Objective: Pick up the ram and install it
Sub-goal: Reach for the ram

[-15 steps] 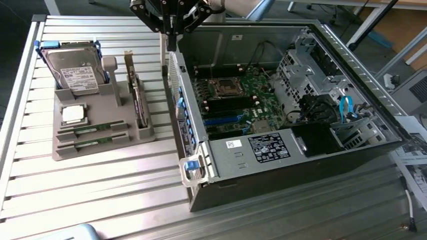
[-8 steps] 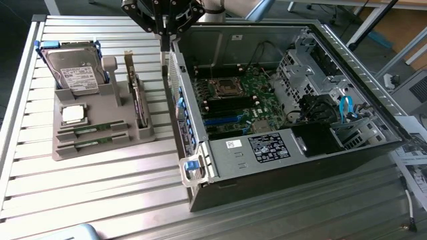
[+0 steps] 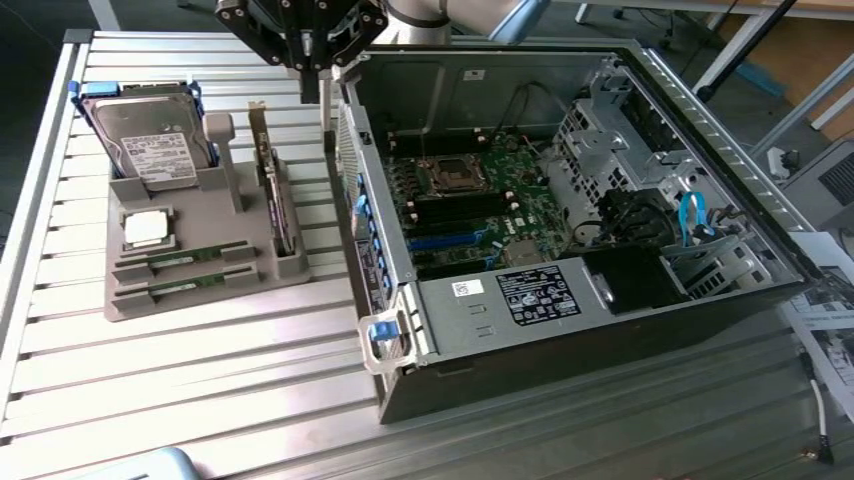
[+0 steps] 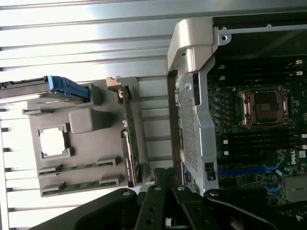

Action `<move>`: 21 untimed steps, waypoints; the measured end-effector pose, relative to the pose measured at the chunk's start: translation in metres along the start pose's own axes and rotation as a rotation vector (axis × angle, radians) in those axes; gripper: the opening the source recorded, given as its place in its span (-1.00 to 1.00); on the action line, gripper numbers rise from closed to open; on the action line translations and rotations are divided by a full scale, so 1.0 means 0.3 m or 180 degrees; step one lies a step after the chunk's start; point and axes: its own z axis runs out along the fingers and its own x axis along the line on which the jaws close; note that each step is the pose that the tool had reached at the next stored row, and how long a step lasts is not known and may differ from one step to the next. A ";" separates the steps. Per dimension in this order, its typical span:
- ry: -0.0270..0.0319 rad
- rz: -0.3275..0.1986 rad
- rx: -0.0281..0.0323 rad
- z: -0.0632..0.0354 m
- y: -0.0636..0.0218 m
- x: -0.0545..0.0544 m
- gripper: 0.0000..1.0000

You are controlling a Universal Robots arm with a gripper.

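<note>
while the fingers (image 3: 310,88) hang pressed together and empty, high over the gap between the grey tray (image 3: 200,305) and the open computer case (image 3: 574,300), the ram (image 3: 180,262) lies well below and well apart from them, flat in a slot at the tray end farthest from the fingers, past the upright card (image 3: 276,195). its twin (image 3: 180,290) sits just beside it, one slot farther off. both sticks run parallel, and by my reading of the wrist view their long axes point roughly back toward the fingers' side.
</note>
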 end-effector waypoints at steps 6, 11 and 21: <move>0.0000 0.0000 0.0000 -0.001 -0.003 0.039 -0.79; 0.0000 0.0000 0.0000 -0.002 -0.006 0.083 -0.79; 0.0000 0.0000 0.0000 -0.004 -0.012 0.154 -0.79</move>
